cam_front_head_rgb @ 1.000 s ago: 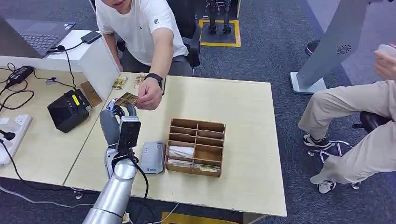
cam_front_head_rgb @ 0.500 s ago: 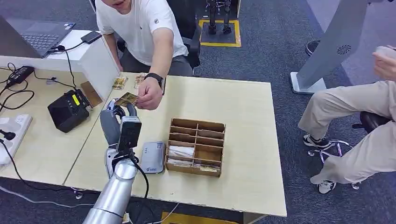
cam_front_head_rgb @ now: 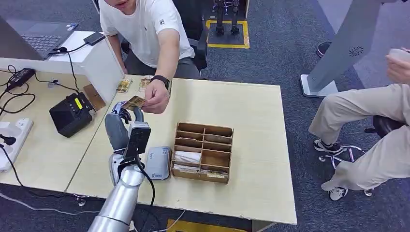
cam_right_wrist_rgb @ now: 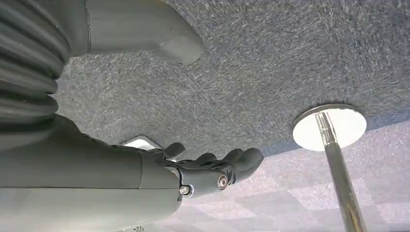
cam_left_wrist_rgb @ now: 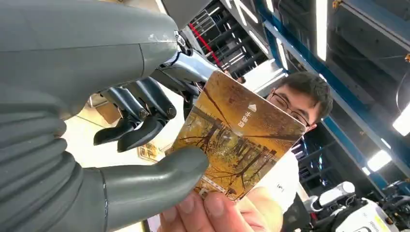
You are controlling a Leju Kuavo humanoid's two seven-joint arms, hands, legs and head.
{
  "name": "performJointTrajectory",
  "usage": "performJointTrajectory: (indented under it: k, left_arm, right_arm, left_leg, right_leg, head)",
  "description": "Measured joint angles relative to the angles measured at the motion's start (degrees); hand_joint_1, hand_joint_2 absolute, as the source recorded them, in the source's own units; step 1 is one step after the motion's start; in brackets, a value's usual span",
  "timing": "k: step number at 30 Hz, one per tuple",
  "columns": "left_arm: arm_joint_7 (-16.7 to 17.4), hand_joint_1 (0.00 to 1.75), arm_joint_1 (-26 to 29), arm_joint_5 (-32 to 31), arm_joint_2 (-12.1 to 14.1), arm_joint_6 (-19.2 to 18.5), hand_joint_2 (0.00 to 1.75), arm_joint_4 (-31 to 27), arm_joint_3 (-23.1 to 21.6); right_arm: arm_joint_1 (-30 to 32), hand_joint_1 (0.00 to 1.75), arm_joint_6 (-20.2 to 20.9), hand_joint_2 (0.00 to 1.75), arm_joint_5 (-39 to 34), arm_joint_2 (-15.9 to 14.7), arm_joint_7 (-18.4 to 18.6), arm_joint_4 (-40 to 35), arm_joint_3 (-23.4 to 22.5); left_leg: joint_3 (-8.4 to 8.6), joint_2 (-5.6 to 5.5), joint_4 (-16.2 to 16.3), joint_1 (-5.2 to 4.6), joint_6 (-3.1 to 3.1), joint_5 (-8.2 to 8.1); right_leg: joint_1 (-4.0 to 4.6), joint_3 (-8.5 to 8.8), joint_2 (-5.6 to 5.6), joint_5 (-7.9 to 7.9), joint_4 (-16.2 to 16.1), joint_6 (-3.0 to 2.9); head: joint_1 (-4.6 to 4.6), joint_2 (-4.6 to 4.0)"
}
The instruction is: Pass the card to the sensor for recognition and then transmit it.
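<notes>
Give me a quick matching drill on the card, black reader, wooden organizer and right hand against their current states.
1 card
2 black reader
3 wooden organizer
4 right hand

A hangs over grey carpet
B on the table, papers in its compartments
C between a person's fingers and the left hand
D on the side desk, small yellow screen

Pairs: 1-C, 2-D, 3-B, 4-A

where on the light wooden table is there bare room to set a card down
Bare patches: the light wooden table between the brown wooden compartment organiser and its far edge, and the strip right of the organiser. Crowded: the left side, with the grey flat card reader, left robot hand and person's hand.
</notes>
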Motion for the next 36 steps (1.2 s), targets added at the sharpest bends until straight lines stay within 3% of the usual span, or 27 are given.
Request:
performJointTrajectory:
  k: [27, 36]
  left_arm:
    - [-0.42, 1.75, -0.01, 1.29, -0.48, 0.0, 1.75, 0.02, 1.31]
    - [-2.23, 1.75, -0.01, 2.23, -0.63, 0.0, 1.75, 0.02, 1.64]
  right_arm:
    - [0.0, 0.0, 0.0, 1.75, 0.68, 0.0, 1.03, -0.39, 0.0]
    - [0.0, 0.0, 0.0, 1.75, 0.83, 0.02, 1.18, -0.37, 0.0]
  left_leg:
    - [-0.01, 0.0, 0.0, 0.0, 0.0, 0.0]
    - [-0.02, 0.0, 0.0, 0.0, 0.0, 0.0]
  right_leg:
    - [0.0, -0.02, 0.0, -0.01, 0.0, 0.0]
    - [0.0, -0.02, 0.0, 0.0, 0.0, 0.0]
  head:
    - [0.0, 0.0]
    - [0.02, 0.0]
